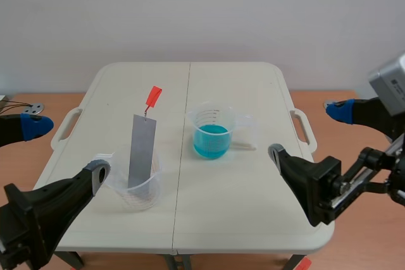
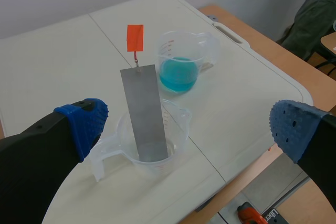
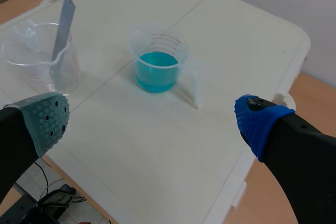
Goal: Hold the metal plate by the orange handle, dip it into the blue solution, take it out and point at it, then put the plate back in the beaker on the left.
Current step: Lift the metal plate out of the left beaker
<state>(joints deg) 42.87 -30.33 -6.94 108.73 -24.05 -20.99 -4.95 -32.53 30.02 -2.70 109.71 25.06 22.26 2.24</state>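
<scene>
Nearest of all, the left claw (image 2: 189,127) stands released, its fingers spread wide with nothing between them, and the right claw (image 3: 153,119) is just as released and empty. Just ahead of the left claw, roughly between the lines of its fingers, the clear beaker (image 2: 180,129) stands on the table (image 2: 63,51). The metal plate (image 2: 144,111) leans inside it, foot on the bottom and top tilted away from the claw. Farther ahead, and higher than the fingertips, the orange handle (image 2: 135,37) sits above the plate's top edge — that is where the grasp belongs. I judge the step in hand to be the right claw's reach inward over the table. The right claw would do best to rise and go left until the handle lies between its pads, turn so the pads meet the tag's flat faces, and clench on the orange alone, not the grey metal. It should then lift along the plate's lean, so the light beaker is neither dragged nor tipped. Farther ahead again, apart from the first beaker, the second beaker (image 2: 181,45) stands with the blue solution (image 2: 178,74) filling its lower part. The link joining handle to plate is too thin to make out — wire or clip, I cannot tell. The plate's foot shows only dimly through the beaker wall, and the right wrist view catches only a sliver of the handle.
</scene>
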